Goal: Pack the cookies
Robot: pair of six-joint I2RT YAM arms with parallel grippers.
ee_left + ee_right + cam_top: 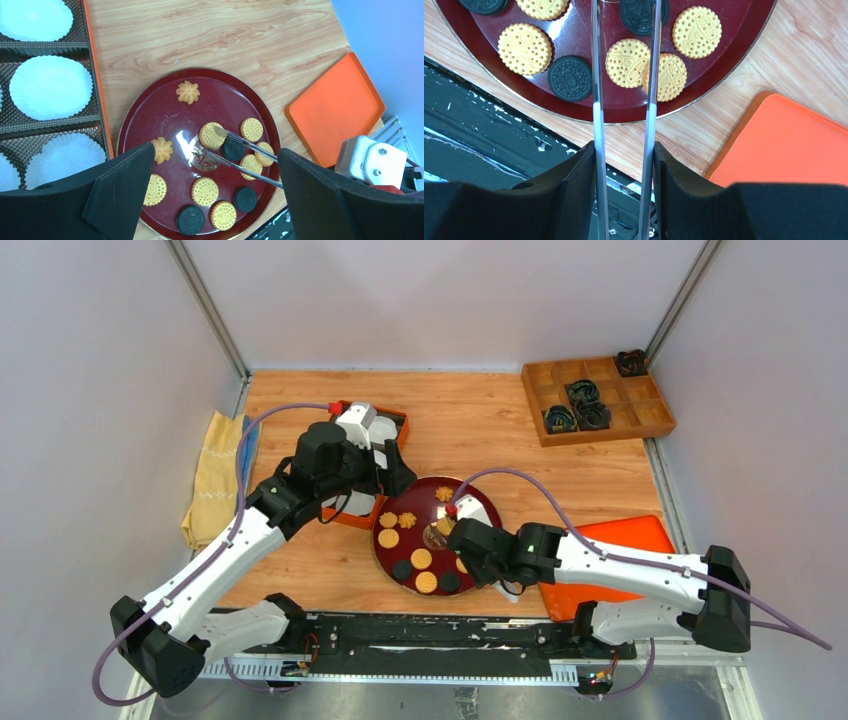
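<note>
Left wrist view showed us the cookies lying on the red plate. Our right gripper clamped the tongs, tips apart at a golden one; left gripper gaped empty. We judged picking in hand: next, squeeze, then lift.

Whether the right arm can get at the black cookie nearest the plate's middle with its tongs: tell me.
Likely yes: the right gripper holds the tongs spread over the plate, the black cookie lying uncovered between their arms.
</note>
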